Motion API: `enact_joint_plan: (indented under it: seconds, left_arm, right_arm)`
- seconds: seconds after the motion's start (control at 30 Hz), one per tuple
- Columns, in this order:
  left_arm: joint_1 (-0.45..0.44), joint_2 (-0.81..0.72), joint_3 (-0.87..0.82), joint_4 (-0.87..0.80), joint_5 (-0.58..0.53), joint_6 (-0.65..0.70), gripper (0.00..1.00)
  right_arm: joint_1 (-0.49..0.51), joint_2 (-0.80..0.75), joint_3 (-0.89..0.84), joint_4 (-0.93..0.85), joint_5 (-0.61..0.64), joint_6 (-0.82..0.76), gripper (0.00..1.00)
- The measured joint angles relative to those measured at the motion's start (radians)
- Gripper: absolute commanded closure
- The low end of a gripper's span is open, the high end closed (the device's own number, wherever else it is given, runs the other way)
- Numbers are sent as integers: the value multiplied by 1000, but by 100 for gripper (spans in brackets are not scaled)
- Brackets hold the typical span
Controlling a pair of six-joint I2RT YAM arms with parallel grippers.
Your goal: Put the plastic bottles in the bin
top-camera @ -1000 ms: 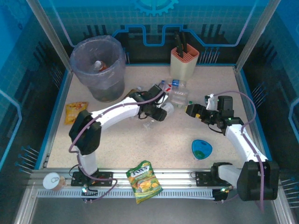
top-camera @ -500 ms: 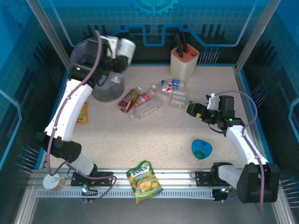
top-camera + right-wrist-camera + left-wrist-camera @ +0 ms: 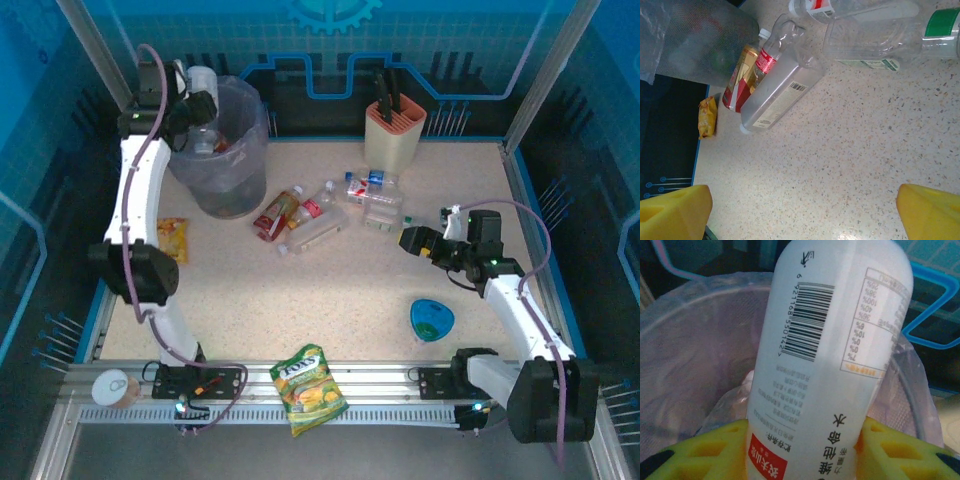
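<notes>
Bottle (image 3: 830,340) up over the bin (image 3: 228,185) at the table's (image 3: 300,300) far left corner, smooth white label, pinched between the yellow pads (image 3: 710,450) of the left gripper (image 3: 805,450) so it should drop into the crinkly translucent liner (image 3: 685,365). Near the right edge the right gripper (image 3: 802,215) hovers spread wide, facing the clear glossy bottles (image 3: 320,215) lying toward the far edge.

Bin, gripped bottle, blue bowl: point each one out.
bin (image 3: 232,185), top external view, grey side wall.
bottle (image 3: 830,365), left wrist view, white label.
blue bowl (image 3: 416,318), top external view, left rim.

White arms (image 3: 135,190), black joints, lilac cables, yellow tool pads (image 3: 675,210).
</notes>
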Motion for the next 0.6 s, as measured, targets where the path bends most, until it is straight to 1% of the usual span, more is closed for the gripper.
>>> enact_joint_plan:
  seconds: [0.1, 0.2, 0.33, 0.43, 0.6]
  left_arm:
    - [0, 149, 222, -84, 20, 18, 55]
    - [3, 246, 360, -161, 27, 45, 55]
    - [5, 277, 371, -238, 22, 91, 54]
    - [7, 279, 350, -273, 14, 133, 51]
    - [12, 279, 276, -294, 10, 191, 40]
  right_arm:
    - [0, -12, 0, -12, 5, -5, 4]
    - [-1, -18, 0, -26, 7, -9, 4]
    - [-1, -21, 0, -37, 8, -13, 4]
    - [-1, -21, 0, -39, 10, -13, 4]
    - [-1, -21, 0, -39, 10, -13, 5]
